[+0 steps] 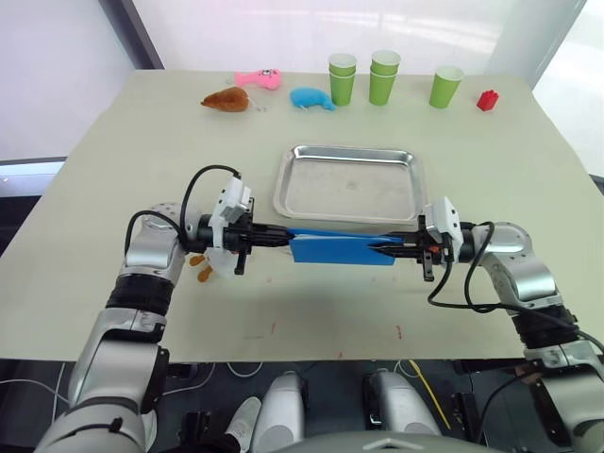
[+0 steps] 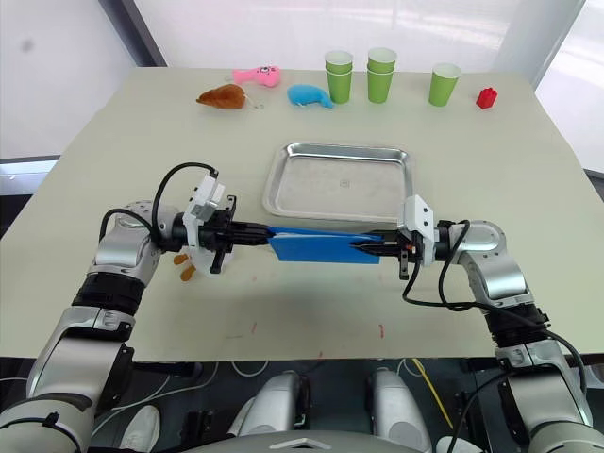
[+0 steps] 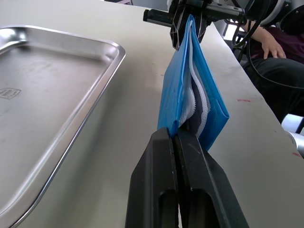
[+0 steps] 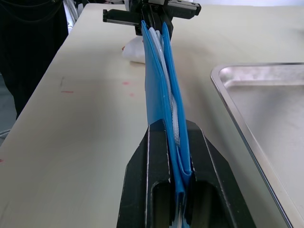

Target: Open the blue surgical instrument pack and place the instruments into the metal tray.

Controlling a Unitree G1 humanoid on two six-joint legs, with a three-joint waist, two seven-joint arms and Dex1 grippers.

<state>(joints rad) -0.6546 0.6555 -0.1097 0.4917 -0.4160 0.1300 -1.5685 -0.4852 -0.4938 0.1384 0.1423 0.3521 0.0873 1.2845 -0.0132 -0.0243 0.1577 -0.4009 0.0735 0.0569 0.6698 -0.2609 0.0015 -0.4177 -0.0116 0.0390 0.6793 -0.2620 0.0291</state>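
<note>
The blue surgical instrument pack (image 1: pixel 342 247) hangs folded between my two grippers, just in front of the metal tray (image 1: pixel 347 184) and above the table. My left gripper (image 1: pixel 286 236) is shut on its left end and my right gripper (image 1: pixel 385 248) is shut on its right end. In the left wrist view the pack (image 3: pixel 192 90) shows a whitish lining between its blue layers, with the tray (image 3: pixel 52 95) beside it. The right wrist view shows the pack (image 4: pixel 161 90) edge-on, pinched by black fingers (image 4: pixel 159 156). The instruments are hidden inside the pack.
At the table's far edge lie a brown plush (image 1: pixel 226 98), a pink toy (image 1: pixel 260 79), a small blue plush (image 1: pixel 310 98), green cups (image 1: pixel 343 78) (image 1: pixel 383 76) (image 1: pixel 445 86) and a red block (image 1: pixel 487 100). A small orange-and-white thing (image 1: pixel 204 267) lies under my left wrist.
</note>
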